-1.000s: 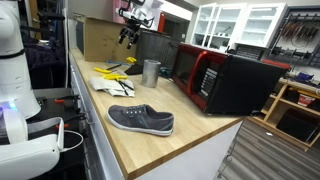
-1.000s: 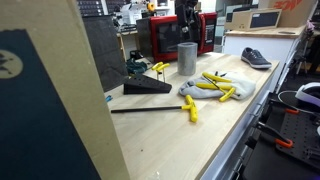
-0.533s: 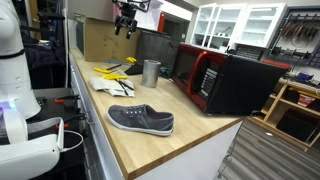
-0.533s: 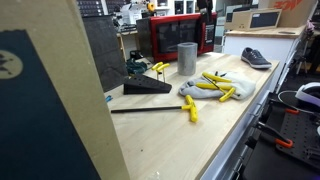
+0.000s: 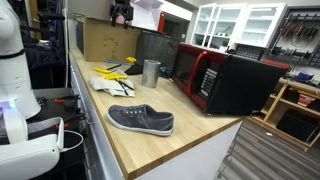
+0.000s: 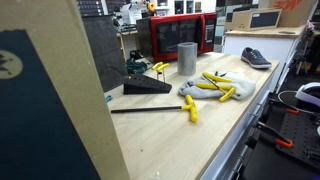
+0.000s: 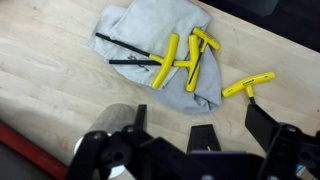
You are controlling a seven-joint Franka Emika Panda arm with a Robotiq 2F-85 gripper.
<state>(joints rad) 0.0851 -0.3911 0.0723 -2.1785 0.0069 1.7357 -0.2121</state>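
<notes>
One long wooden counter [image 5: 190, 140] takes most of the scene. On it, at the back side, stands a red and black microwave [image 5: 235, 82]. A grey shoe [image 5: 141, 120] lies alone near the front edge, well apart from the other things. Further along the counter a grey cloth [image 7: 140, 30] is spread in a loose heap. The gripper [image 5: 122, 10] hangs high above this part of the counter, at the very top of an exterior view. In the wrist view its two dark fingers [image 7: 262, 122] stand wide apart and nothing is between them. It touches nothing.

A metal cup [image 5: 151, 71] stands upright between the cloth and the microwave. Several yellow T-handle wrenches [image 7: 182, 62] lie crossed over each other on the cloth, their black shafts pointing to the side. They are below the gripper, far from its fingers. One more yellow wrench [image 7: 250, 86] lies on the bare wood just beside the cloth.
</notes>
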